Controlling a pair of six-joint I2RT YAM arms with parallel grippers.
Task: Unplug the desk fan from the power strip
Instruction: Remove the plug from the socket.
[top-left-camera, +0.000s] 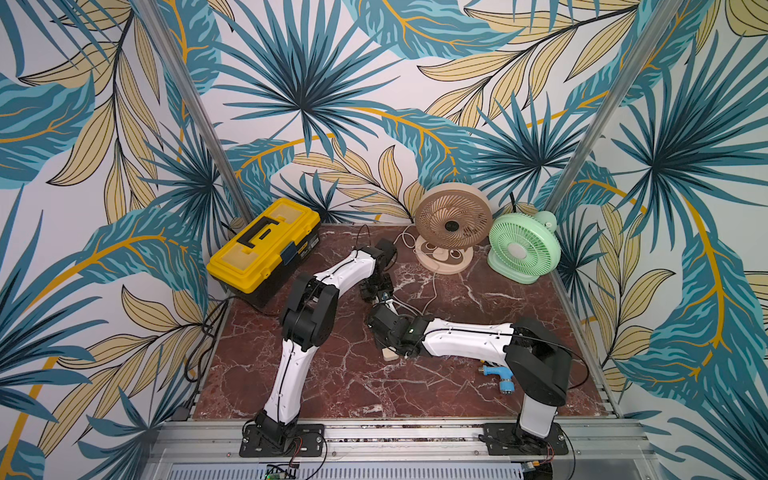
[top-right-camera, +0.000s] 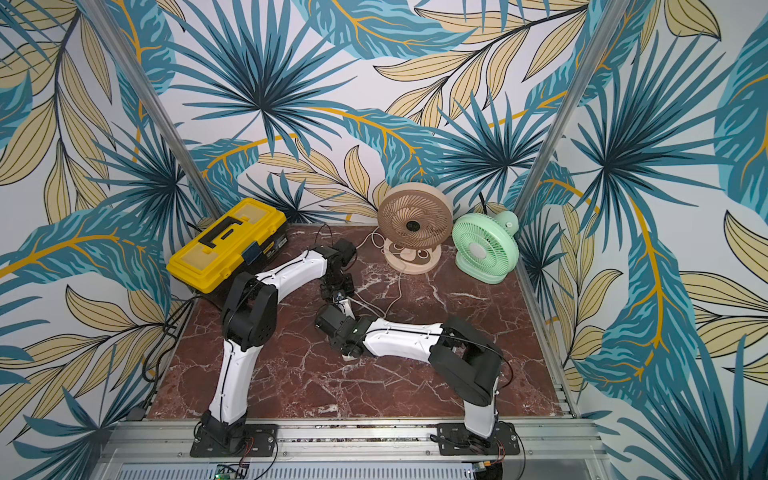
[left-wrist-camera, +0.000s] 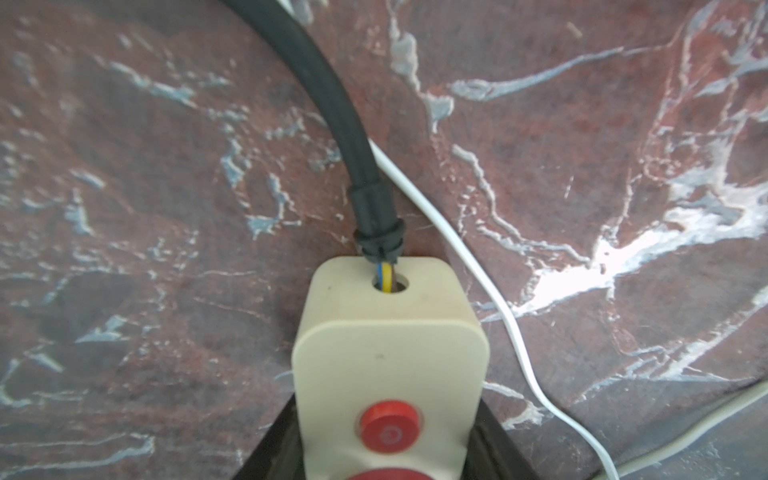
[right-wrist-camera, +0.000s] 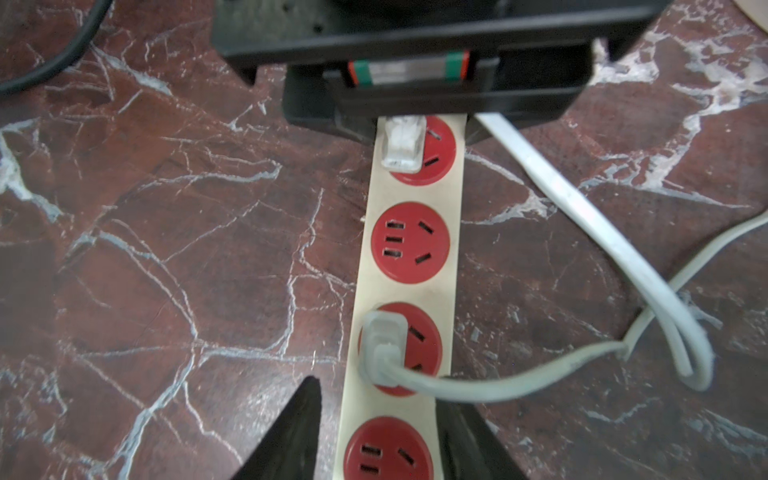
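The cream power strip (right-wrist-camera: 415, 192) with red sockets lies mid-table, mostly hidden under both grippers in both top views. My left gripper (left-wrist-camera: 386, 457) is shut on its end by the red button (left-wrist-camera: 388, 424) and black cord (left-wrist-camera: 332, 91). A grey plug (right-wrist-camera: 380, 345) sits in one socket, and a clear white plug (right-wrist-camera: 401, 143) in the socket nearest the left gripper (right-wrist-camera: 415, 83). My right gripper (right-wrist-camera: 376, 395) straddles the strip just short of the grey plug, jaws apart, with a gap on one side. A beige desk fan (top-left-camera: 453, 226) stands at the back, a pale cord (top-left-camera: 434, 286) trailing from it toward the strip.
A green fan (top-left-camera: 523, 249) stands beside the beige one at the back right. A yellow toolbox (top-left-camera: 264, 245) sits at the back left. A blue fitting (top-left-camera: 500, 376) lies under the right arm. Loose white and grey cords (right-wrist-camera: 665, 332) loop on the marble beside the strip.
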